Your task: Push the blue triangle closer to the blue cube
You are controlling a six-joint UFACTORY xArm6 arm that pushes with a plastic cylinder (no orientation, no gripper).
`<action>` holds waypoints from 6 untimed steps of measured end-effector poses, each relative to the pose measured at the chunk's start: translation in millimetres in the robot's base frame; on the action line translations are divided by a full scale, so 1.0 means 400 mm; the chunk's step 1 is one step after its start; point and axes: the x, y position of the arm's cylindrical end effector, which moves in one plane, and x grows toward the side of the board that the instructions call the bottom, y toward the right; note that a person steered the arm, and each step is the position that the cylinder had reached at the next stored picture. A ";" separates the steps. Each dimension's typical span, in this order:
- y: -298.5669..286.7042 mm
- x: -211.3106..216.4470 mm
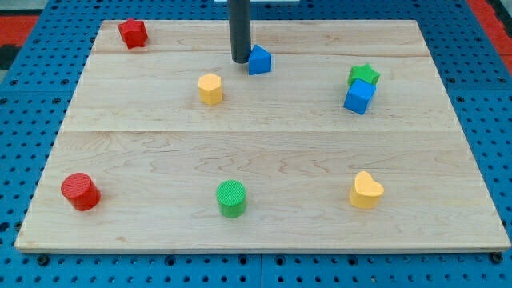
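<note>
The blue triangle (259,60) lies near the view's top, a little left of centre. My tip (241,60) stands on the board right at its left side, touching or almost touching it. The blue cube (359,97) lies to the view's right and slightly lower, well apart from the triangle. A green star-shaped block (364,75) sits against the cube's upper edge.
A yellow hexagonal block (210,88) lies below and left of my tip. A red star-shaped block (133,33) is at the top left. A red cylinder (80,191), a green cylinder (232,198) and a yellow heart (366,190) lie along the bottom. The wooden board (280,152) rests on blue pegboard.
</note>
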 end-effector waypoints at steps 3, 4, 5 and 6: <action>0.033 -0.012; 0.117 0.061; 0.076 0.065; 0.166 0.165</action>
